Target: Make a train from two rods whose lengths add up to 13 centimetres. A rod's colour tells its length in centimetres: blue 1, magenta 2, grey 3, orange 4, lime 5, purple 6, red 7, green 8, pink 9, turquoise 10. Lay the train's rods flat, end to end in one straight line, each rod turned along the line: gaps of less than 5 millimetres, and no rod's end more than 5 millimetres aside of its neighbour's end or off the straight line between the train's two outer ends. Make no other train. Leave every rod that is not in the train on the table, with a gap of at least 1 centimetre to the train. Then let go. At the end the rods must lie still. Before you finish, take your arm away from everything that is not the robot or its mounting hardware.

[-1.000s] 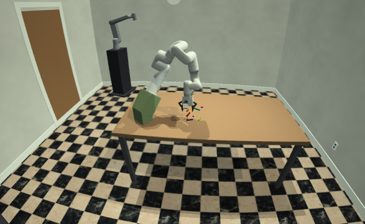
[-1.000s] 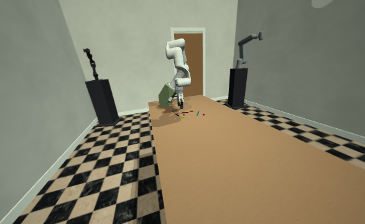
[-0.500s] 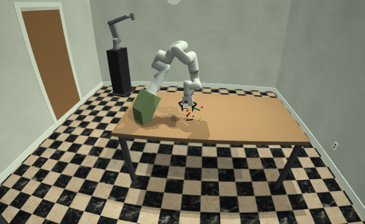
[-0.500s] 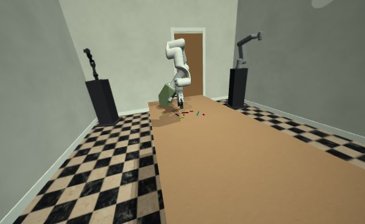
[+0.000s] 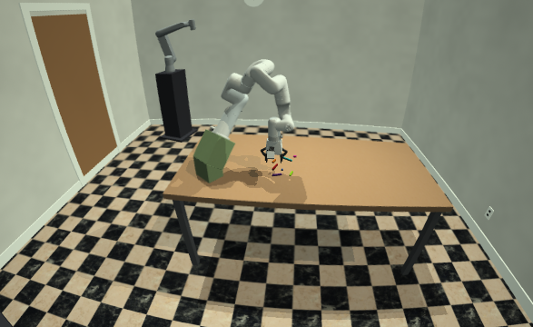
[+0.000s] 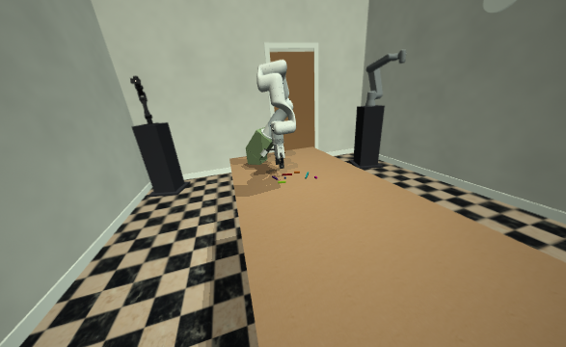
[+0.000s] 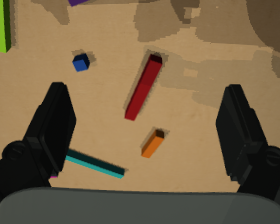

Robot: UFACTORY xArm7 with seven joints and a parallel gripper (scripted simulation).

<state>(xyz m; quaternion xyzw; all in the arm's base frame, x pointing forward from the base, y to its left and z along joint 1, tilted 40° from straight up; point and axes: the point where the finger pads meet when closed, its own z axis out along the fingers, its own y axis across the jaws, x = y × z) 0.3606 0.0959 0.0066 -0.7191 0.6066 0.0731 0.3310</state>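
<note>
In the wrist view my gripper (image 7: 145, 102) is open and empty, hanging above the table. The red rod (image 7: 143, 87) lies flat between and a little ahead of the fingers, and the short orange rod (image 7: 152, 143) lies just below it. The lime rod (image 7: 0, 20) is at the top left and the small blue rod (image 7: 80, 63) lies below it. The turquoise rod (image 7: 94, 164) runs out from under the left finger. In the top view the gripper (image 5: 273, 157) hovers over the rod cluster, with the red rod (image 5: 275, 166) and purple rod (image 5: 277, 174) below it.
A magenta rod (image 5: 295, 156) lies to the right of the cluster. The green robot base block (image 5: 212, 155) stands on the table's left part. The arm's shadow covers the table left of the rods.
</note>
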